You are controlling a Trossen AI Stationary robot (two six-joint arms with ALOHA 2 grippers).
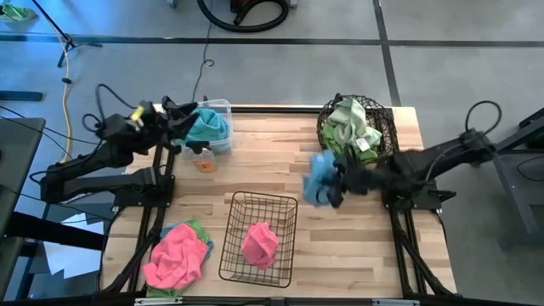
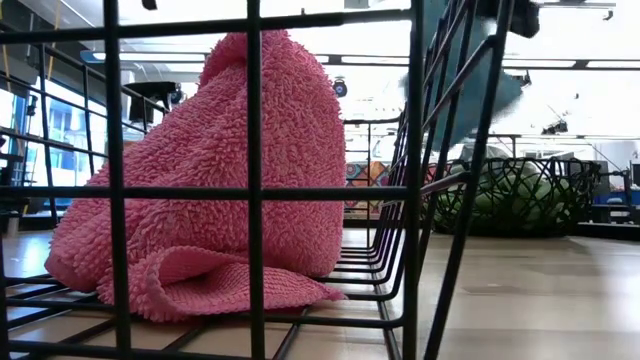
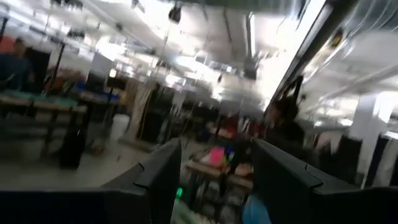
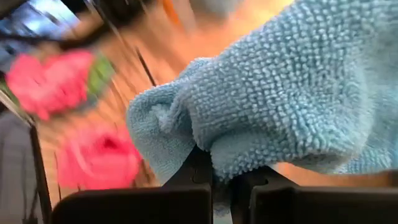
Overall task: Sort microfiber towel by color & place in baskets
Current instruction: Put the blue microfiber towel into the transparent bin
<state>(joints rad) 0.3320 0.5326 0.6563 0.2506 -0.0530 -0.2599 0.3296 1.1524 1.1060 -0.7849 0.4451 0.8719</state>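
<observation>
Right gripper point(image 1: 333, 189): clamped on a light blue towel point(image 1: 320, 178), held above the table point(image 1: 357, 246) just beside the round woven basket point(image 1: 387, 127) (the cloth hangs bunched from the fingers).
Left gripper point(image 1: 180, 119): raised at the clear bin point(image 1: 223, 106), fingers point(image 3: 158, 177) parted, holding nothing.
Clear bin: at the table's far left, with a blue towel point(image 1: 208, 127) inside.
Round woven basket: at the far right, filled with green towels point(image 1: 353, 126).
Black wire basket point(image 1: 234, 251): near the front centre, holding one pink towel point(image 1: 259, 244).
Loose pile point(image 1: 177, 255): pink and green towels lie at the front left corner.
</observation>
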